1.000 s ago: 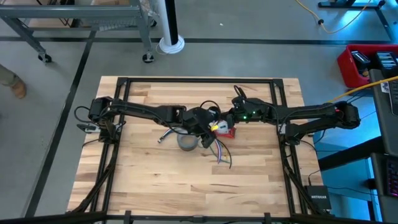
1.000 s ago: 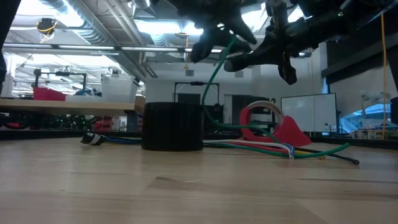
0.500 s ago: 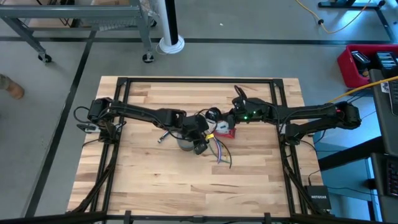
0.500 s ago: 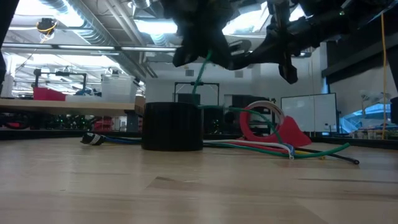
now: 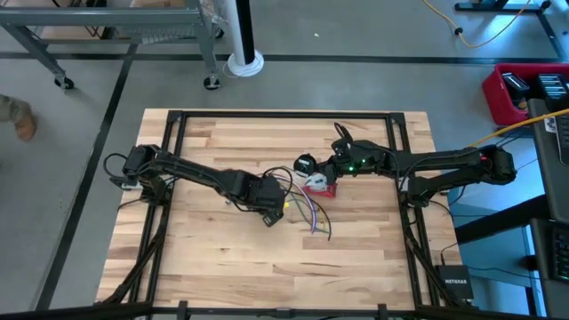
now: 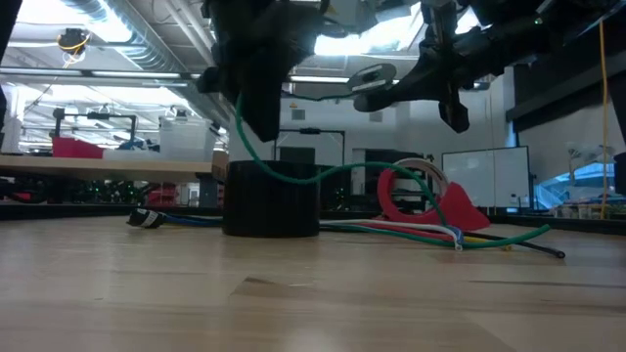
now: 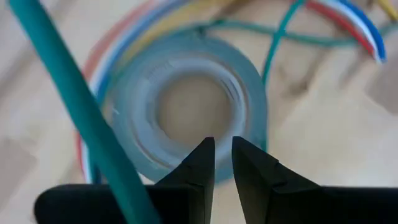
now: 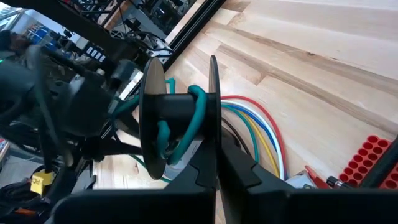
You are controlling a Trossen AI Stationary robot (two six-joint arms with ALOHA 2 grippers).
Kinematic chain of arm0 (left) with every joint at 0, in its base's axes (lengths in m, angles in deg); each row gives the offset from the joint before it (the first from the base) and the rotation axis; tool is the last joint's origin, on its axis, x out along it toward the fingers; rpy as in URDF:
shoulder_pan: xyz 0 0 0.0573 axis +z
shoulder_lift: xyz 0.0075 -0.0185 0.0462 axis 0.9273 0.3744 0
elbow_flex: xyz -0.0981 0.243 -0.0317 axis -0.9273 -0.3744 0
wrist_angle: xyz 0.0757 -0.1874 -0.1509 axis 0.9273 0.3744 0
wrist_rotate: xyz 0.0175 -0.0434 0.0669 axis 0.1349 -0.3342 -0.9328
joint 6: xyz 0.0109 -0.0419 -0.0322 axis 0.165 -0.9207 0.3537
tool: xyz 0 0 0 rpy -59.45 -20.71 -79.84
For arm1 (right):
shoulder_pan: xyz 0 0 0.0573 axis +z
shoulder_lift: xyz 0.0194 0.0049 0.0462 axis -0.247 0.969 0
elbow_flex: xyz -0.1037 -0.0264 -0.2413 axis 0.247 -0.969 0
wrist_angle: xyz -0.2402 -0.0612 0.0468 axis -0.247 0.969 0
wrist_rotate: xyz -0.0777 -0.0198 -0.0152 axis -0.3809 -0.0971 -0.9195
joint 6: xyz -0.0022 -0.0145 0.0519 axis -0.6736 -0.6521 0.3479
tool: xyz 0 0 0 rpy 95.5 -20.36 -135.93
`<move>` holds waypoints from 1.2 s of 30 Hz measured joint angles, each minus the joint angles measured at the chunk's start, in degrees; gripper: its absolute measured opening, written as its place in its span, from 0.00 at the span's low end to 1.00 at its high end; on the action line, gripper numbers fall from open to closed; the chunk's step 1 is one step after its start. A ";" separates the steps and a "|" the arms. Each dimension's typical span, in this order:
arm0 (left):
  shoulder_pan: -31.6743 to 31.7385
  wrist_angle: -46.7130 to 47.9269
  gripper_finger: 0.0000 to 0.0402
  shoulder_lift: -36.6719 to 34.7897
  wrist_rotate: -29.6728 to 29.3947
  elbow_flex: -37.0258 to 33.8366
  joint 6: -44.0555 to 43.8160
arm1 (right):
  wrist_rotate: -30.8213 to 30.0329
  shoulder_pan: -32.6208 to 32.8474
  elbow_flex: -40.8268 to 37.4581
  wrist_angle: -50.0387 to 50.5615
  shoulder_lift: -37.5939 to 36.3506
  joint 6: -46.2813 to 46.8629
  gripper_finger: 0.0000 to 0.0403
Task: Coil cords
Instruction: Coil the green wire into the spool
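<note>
My left tool [image 5: 269,213] hangs over the tape roll [image 7: 186,115] near the bench [image 5: 213,267] centre. Its tips look nearly pressed together, and a green cord [image 6: 293,176] runs alongside them; I cannot tell whether they truly pinch it. I judge it is drawn out this way to keep the cord taut for winding. From there the cord sags across to a small spool [image 8: 180,115], already carrying a few green turns, which my right tool [image 5: 311,171] clamps by one flange and holds above the bench, so it can take more turns. More coloured cords [image 5: 313,218] lie loose below it. Since a second ago my left tool has swung away from the spool and dropped lower; my right has stayed put.
</note>
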 joint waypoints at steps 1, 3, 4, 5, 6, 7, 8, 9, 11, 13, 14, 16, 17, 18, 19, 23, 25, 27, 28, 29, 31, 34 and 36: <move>-0.48 -0.05 0.12 0.00 -2.62 0.00 -0.84 | 0.00 0.00 0.00 0.00 0.00 0.00 0.01; -1.26 0.11 0.12 0.00 -7.41 0.00 -2.56 | 0.00 0.00 0.00 0.00 0.00 0.00 0.01; -1.56 0.24 0.12 0.00 -9.43 0.00 -3.79 | 0.00 0.00 0.00 0.00 0.00 0.00 0.01; -1.79 0.83 0.12 0.00 -11.25 0.00 -4.84 | 0.00 0.00 0.00 0.00 0.00 0.00 0.01; -2.01 1.88 0.12 0.00 -12.85 0.00 -6.03 | 0.00 0.00 0.00 0.00 0.00 0.00 0.01; -2.14 3.00 0.12 0.00 -14.73 -0.02 -7.44 | 0.00 0.00 0.00 0.02 0.00 0.01 0.01; -2.35 4.11 0.12 0.00 -16.74 0.00 -9.08 | 0.00 0.00 0.00 0.02 0.00 0.00 0.01; -2.62 5.06 0.12 0.00 -19.12 0.00 -10.49 | 0.00 0.00 0.00 0.00 0.00 0.02 0.01; -3.32 6.39 0.12 0.00 -24.25 -0.01 -12.42 | 0.00 0.00 0.00 0.03 0.00 0.02 0.01; -4.13 6.29 0.12 0.00 -28.75 -0.01 -13.00 | -0.01 0.00 0.00 0.04 0.00 0.01 0.01; -4.45 6.17 0.12 0.00 -30.02 0.00 -13.06 | 0.00 0.00 0.00 0.02 0.00 0.00 0.01; -4.96 6.21 0.12 0.00 -30.77 0.00 -13.11 | 0.00 0.00 0.00 0.04 0.00 0.00 0.01; -5.13 6.24 0.12 0.00 -30.77 0.00 -13.12 | -0.01 0.00 0.00 0.04 0.00 0.00 0.01; -5.33 6.32 0.12 0.00 -30.77 0.00 -13.12 | -0.01 0.00 0.00 0.02 0.00 0.01 0.01; -5.57 6.39 0.12 0.00 -30.81 0.00 -13.13 | 0.00 0.00 0.00 0.01 -0.01 0.00 0.01; -5.67 6.37 0.12 0.00 -31.01 0.00 -13.04 | 0.00 0.00 -0.02 -0.42 0.00 0.00 0.01; -5.30 6.37 0.12 0.00 -30.99 0.00 -12.19 | 0.00 0.00 -0.02 -0.44 0.00 0.02 0.01; -4.69 6.35 0.12 0.00 -31.01 0.00 -10.78 | 0.16 0.00 -0.02 -0.44 0.00 0.02 0.01; -4.40 6.29 0.12 0.00 -31.01 0.00 -9.87 | 0.55 0.00 -0.02 -0.47 0.00 0.02 0.01; -4.14 5.93 0.12 0.00 -31.04 0.00 -9.20 | 1.09 0.00 -0.01 -0.54 -0.01 0.02 0.01; -3.92 3.93 0.12 0.00 -32.33 -0.01 -5.58 | 2.32 0.00 -0.02 -0.80 -0.01 0.00 0.01; -4.11 0.35 0.12 0.00 -34.72 0.00 2.63 | 3.02 0.00 -0.02 -1.24 0.00 -0.58 0.01; -3.83 0.05 0.12 0.00 -34.62 -0.02 4.50 | 3.02 0.00 -0.02 -1.60 0.00 -1.25 0.01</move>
